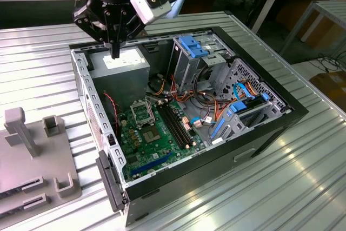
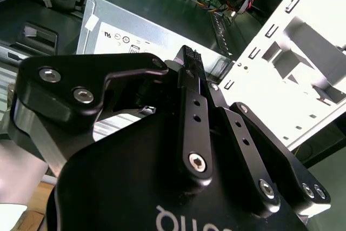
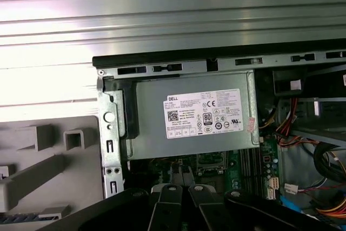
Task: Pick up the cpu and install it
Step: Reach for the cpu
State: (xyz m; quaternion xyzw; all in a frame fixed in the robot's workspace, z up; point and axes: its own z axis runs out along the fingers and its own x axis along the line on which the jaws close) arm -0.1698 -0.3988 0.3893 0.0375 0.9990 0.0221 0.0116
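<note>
In the exterior view my gripper [image 1: 115,52] hangs over the grey power-supply box [image 1: 120,64], at the back corner of the open computer case [image 1: 270,128]. Its fingers [image 2: 187,60] are pressed together, and I cannot tell whether anything thin sits between them. The cpu is hidden from view. Lower down on the green motherboard [image 1: 162,144] sits the square metal-framed socket [image 1: 141,113], in front of the gripper and well below it. The first wrist view looks down past the fingers [image 3: 181,179] onto the labelled power-supply box [image 3: 194,114].
Long black memory slots [image 1: 175,125] run beside the socket. Blue drive brackets [image 1: 195,46] and cable bundles [image 1: 208,109] fill the case towards the exterior view's right. A grey fixture with posts and slots [image 1: 32,160] stands on the ribbed metal table [image 1: 303,187] at the exterior view's left.
</note>
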